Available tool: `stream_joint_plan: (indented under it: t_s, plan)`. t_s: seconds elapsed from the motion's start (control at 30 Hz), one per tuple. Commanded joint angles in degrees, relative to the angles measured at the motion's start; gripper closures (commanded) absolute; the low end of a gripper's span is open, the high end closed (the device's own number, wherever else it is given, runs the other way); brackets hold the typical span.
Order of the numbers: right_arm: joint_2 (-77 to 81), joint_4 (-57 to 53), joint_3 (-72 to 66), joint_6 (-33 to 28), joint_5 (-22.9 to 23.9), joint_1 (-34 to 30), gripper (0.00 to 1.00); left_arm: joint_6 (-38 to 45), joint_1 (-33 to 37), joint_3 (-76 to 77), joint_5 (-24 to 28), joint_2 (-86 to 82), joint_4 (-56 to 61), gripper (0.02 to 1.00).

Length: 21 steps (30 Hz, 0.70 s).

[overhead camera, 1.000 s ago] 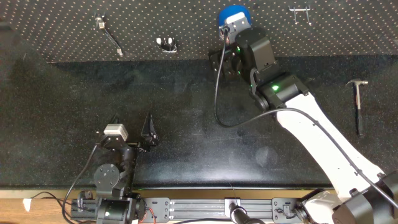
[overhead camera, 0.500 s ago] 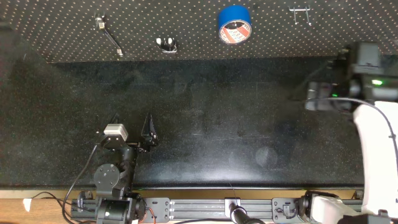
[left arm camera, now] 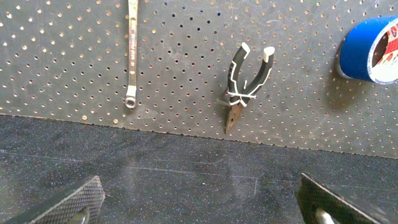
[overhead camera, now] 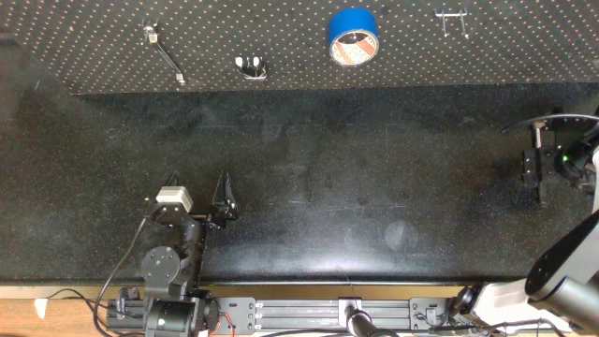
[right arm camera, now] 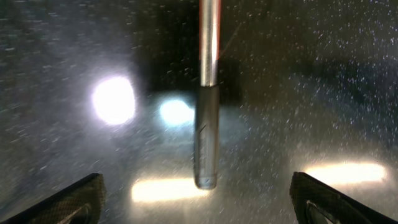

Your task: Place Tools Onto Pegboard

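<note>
My right gripper [overhead camera: 535, 167] hangs open over the hammer [right arm camera: 207, 146] on the table [overhead camera: 328, 187]. I see my left gripper [left arm camera: 199, 198], also open, facing the pegboard [left arm camera: 74, 62].

Light falls from overhead and spreads evenly in the top view. The black table [overhead camera: 309, 168] is dim and matte, with a faint pale sheen near its front edge, and the pegboard [overhead camera: 94, 47] reads dark grey with bright dots. The blue tape roll [overhead camera: 353, 37] is the most vivid thing there. In the left wrist view the pliers [left arm camera: 245, 84] and the wrench [left arm camera: 131, 56] throw short, soft shadows on the board, and a darker shadow hugs the tape roll's rim. The right wrist view is harsh: round and bar-shaped glare patches burn white on the table around the hammer handle [right arm camera: 207, 93] — its metal shaft gleams, with deep shadow beside it.
</note>
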Motion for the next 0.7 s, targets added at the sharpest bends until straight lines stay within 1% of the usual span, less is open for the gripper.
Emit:
stream_joint_plan:
  t_s: [0.03,0.27,0.7]
  plan:
    - [5.0,1.8,-0.2,-3.7,-1.6,-0.5,0.036,0.3,-0.2,-0.1,-0.9,-0.4,-0.3,0.023]
    - [7.3,4.4,-0.2,-3.9,-1.6,-0.5,0.036,0.3,-0.2,-0.1,-0.9,-0.4,-0.3,0.023]
    - [10.8,5.5,-0.2,-3.8,-1.6,-0.5,0.036,0.3,-0.2,-0.1,-0.9,-0.4,-0.3,0.023]
